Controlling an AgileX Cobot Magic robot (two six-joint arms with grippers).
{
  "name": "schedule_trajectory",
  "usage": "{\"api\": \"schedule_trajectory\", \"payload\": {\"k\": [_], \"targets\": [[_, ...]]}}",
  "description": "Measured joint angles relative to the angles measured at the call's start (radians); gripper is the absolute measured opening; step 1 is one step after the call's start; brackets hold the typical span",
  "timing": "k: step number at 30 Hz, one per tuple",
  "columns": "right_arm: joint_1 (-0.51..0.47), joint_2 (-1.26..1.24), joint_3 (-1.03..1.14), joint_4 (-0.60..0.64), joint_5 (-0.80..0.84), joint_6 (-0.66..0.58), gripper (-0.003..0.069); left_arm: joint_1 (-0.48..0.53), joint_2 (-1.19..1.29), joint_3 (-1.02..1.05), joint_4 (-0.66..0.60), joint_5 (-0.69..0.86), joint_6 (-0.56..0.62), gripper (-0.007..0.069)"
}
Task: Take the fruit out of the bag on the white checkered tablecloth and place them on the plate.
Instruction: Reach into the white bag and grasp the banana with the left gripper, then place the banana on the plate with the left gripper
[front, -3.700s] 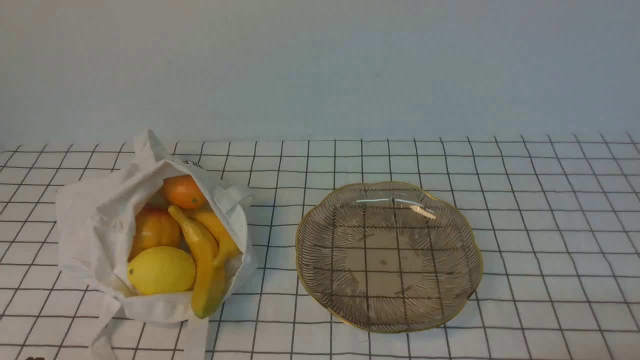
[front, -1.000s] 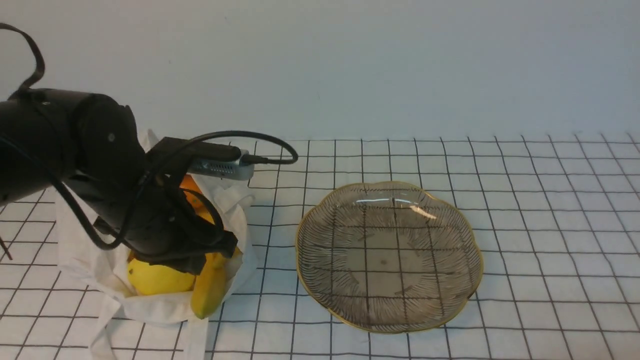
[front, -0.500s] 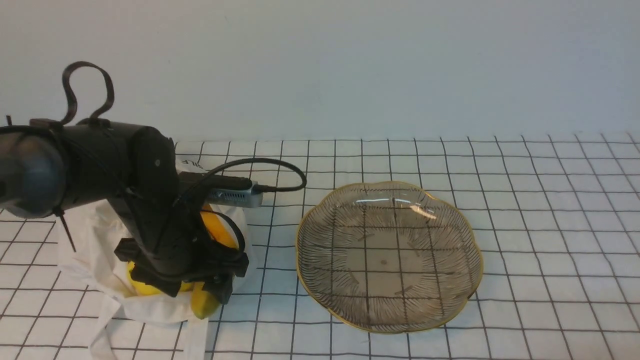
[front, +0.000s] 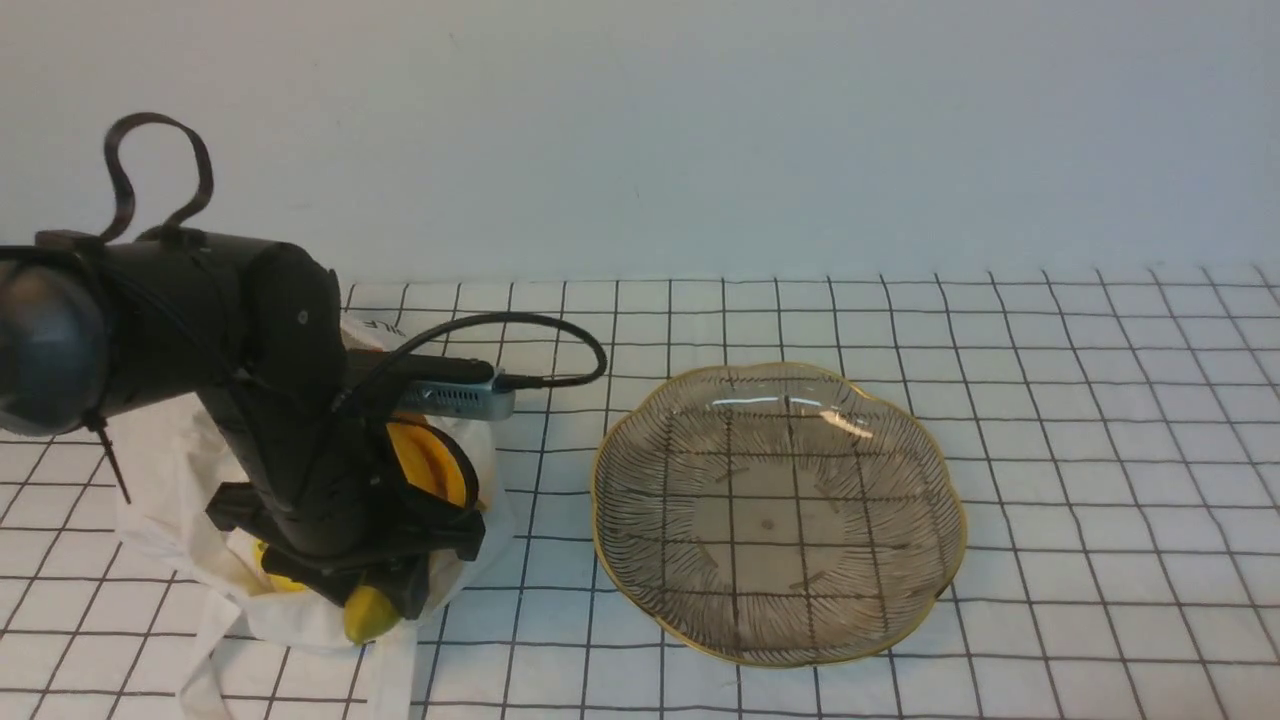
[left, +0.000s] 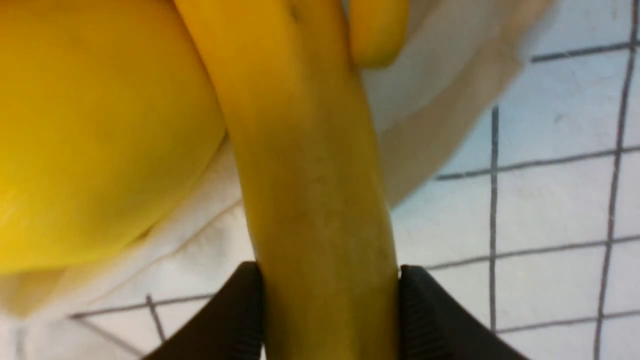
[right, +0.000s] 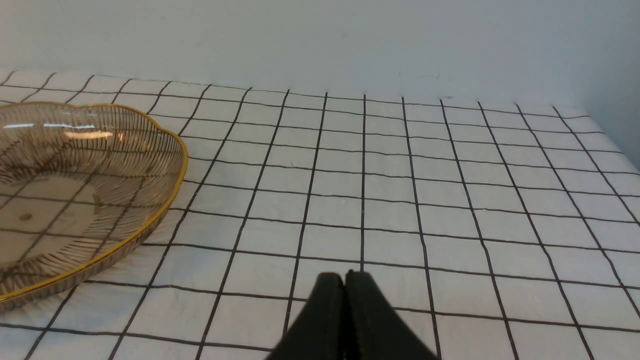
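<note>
Fruit fills the mouth of the bag (front: 165, 500), and the left gripper (left: 327, 305) is clamped across one long banana (left: 310, 175). Its black ribbed fingers (left: 240, 320) press the banana's two flanks with no gap showing. In the front view this banana's blunt end pokes out under the claw toward 6 o'clock, over the bag's near rim. Touching the banana's side is the lemon (left: 100, 125), seen from the front only as a yellow sliver at about 9 o'clock of the claw. The tip of a second banana (left: 377, 35) rests against the grasped one farther along its length. From the front it curves up at about 1 o'clock of the claw, inside the bag. Other fruit lies deeper in. The off-white cloth bag slumps open on the white checkered tablecloth (front: 1100, 400), its straps trailing toward 6 o'clock. A grey wrist camera (front: 460, 402) with a looping black cable (front: 570, 345) juts from the arm toward 3 o'clock. At 3 o'clock of the bag, apart from it, sits the ribbed glass plate (front: 594, 490) with its gold rim, holding nothing. The right gripper (right: 345, 300) is pressed shut on nothing, jaws touching, over bare tablecloth near the plate's edge.
</note>
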Motion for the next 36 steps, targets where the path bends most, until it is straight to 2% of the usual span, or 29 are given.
{"api": "schedule_trajectory", "payload": {"k": [11, 17, 19, 22, 23, 24, 26, 28, 31, 36], "targets": [[0.0, 0.0, 0.0, 0.0, 0.0, 0.0, -0.0014, 0.0, -0.16, 0.0, 0.066, 0.158, -0.081, 0.0298], [0.0, 0.0, 0.0, 0.0, 0.0, 0.0, -0.0014, 0.0, -0.275, 0.0, 0.009, 0.256, -0.049, 0.0298], [0.0, 0.0, 0.0, 0.0, 0.0, 0.0, -0.0014, 0.0, -0.323, 0.0, -0.072, 0.258, -0.009, 0.0298], [0.0, 0.0, 0.0, 0.0, 0.0, 0.0, -0.0014, 0.0, -0.376, 0.0, -0.258, 0.273, 0.119, 0.0298], [0.0, 0.0, 0.0, 0.0, 0.0, 0.0, -0.0014, 0.0, -0.379, 0.0, -0.283, 0.274, 0.138, 0.0298], [0.0, 0.0, 0.0, 0.0, 0.0, 0.0, -0.0014, 0.0, -0.384, 0.0, -0.371, 0.275, 0.202, 0.0298], [0.0, 0.0, 0.0, 0.0, 0.0, 0.0, -0.0014, -0.001, -0.385, 0.0, -0.431, 0.275, 0.258, 0.0298], [0.0, 0.0, 0.0, 0.0, 0.0, 0.0, -0.0014, -0.003, -0.374, 0.0, -0.548, 0.257, 0.397, 0.0298], [0.0, 0.0, 0.0, 0.0, 0.0, 0.0, -0.0014, -0.003, -0.324, 0.0, -0.701, 0.167, 0.571, 0.0298], [0.0, 0.0, 0.0, 0.0, 0.0, 0.0, -0.0014, -0.024, -0.214, 0.0, -0.843, 0.023, 0.755, 0.0298]]}}
